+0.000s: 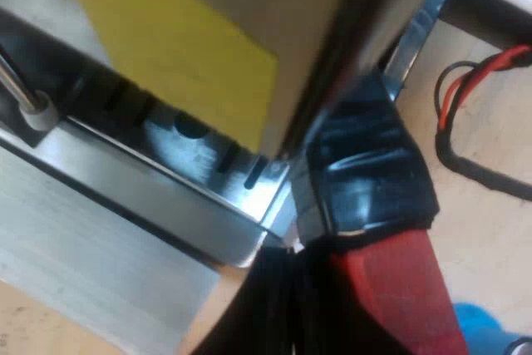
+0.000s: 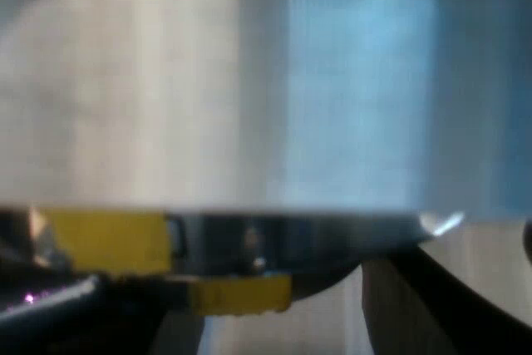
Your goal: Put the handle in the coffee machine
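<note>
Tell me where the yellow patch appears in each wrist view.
Left wrist view: yellow patch above the drip tray, beside my left gripper's black-and-red taped finger.
Right wrist view: yellow patch under the brushed metal wall of the espresso machine.
Shared landmark: the machine's bright metal.

Left gripper finger: dark glossy tape and a red part [image 1: 399, 288]. It sits tilted, with the dark part overlapping the front corner of the coffee machine [image 1: 324, 47] in view, just beside the machine's slotted metal drip tray [image 1: 166, 189]. The red part points away from the machine. Cannot tell whether the handle is locked in. Machine: steel body with a yellow sticker [image 1: 183, 56] on its front, above the tray.
</note>
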Robot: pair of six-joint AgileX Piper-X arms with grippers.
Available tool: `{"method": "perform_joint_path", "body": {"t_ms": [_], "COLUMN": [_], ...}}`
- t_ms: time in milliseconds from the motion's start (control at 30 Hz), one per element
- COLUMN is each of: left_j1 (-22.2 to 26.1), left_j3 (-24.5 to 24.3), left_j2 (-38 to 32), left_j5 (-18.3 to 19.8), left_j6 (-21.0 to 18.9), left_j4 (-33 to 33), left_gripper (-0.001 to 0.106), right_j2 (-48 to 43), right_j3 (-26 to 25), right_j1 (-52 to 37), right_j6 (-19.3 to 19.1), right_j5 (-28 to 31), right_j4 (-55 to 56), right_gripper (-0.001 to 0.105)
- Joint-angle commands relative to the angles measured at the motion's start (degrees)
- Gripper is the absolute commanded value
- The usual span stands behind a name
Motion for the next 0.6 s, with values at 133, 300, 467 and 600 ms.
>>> {"method": "perform_joint_path", "body": {"t_ms": [133,300,467,600], "left_j1": [-4.1,-4.8,-4.8,-4.8], "left_j3": [2.9,4.4,4.4,4.7], "left_j2": [-2.0,-3.9,-4.0,-4.7], "left_j5": [2.7,2.8,2.8,2.8], "left_j6": [-4.8,-8.2,-14.1,-14.7], "left_j4": [0.5,-0.5,-1.7,-1.8], "left_gripper": [0.000,0.000,0.000,0.000], "right_j2": [-1.9,-1.9,-1.9,-1.9], "right_j3": [-1.2,-1.2,-1.2,-1.2], "right_j1": [-0.1,-0.1,-0.1,0.1], "right_j6": [0.3,0.3,0.3,0.3], "right_j5": [-1.2,-1.2,-1.1,0.5], "right_j4": [-4.2,-4.2,-4.2,-3.5], "right_gripper": [0.048,0.048,0.048,0.048]}}
